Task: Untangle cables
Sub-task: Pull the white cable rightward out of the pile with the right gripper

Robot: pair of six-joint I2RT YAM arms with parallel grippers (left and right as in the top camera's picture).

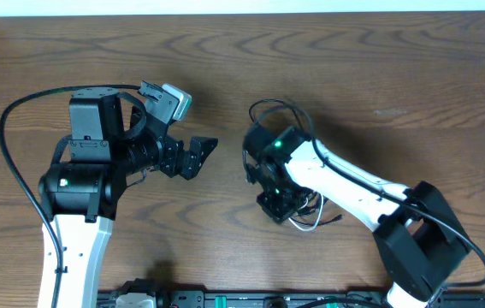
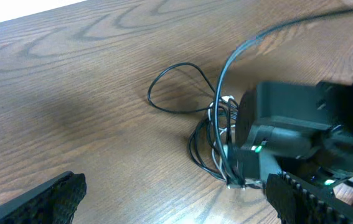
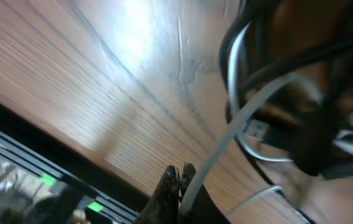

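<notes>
Now the right claw (image 3: 177, 180), nearer the tangle, is clenched on the white cable (image 3: 226, 140) beside the black cable (image 2: 150, 93), while the released left claw (image 1: 200, 156) hangs well to its left.

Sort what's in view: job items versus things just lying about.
Job: black cable; white cable; right pincer, shut on the white cable; left pincer, open.
Lying about: table; equipment rail along its edge.
</notes>
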